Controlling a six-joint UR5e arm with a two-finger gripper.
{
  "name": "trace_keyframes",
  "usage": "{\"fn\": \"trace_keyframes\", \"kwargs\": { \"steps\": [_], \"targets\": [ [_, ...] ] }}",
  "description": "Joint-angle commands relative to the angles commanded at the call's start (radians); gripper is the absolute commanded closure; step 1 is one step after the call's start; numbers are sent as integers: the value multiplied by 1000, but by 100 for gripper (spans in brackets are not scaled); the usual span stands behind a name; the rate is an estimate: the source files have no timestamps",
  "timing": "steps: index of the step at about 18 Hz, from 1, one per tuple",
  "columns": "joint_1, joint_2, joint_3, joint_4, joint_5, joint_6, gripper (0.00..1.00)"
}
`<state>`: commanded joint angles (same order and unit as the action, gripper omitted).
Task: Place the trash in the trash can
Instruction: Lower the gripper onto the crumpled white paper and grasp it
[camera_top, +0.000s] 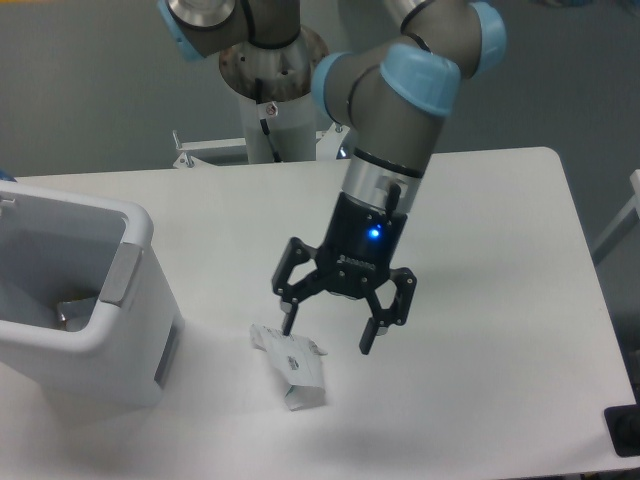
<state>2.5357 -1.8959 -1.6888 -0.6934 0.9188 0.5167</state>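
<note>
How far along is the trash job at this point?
Partly done, it seems: something lies inside the bin, too dim to identify. In hand: nothing; the gripper is open, hanging well above the crumpled carton on the table. Left: grasp the carton, carry it to the bin and drop it.

A white table (480, 300) with rounded corners fills most of the view over a grey floor (90, 90), with a metal bracket frame (200, 152) behind its far edge, a small black object (625, 432) at its near right corner, and a pale bar (618, 232) beyond its right side.
</note>
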Motion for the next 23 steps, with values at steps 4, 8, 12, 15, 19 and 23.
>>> {"fn": "trace_keyframes", "kwargs": {
  "steps": [4,8,12,15,19,23],
  "targets": [
    [-17,-28,-29,0,155,115,0],
    [-61,-69,-26,3,221,177,0],
    [-86,-115,-19,2,296,227,0],
    [-146,-146,-19,-8,389,224,0],
    [-215,-143,-31,-14,393,59,0],
    [-241,-146,-46,-20,400,8,0]
  ]
}}
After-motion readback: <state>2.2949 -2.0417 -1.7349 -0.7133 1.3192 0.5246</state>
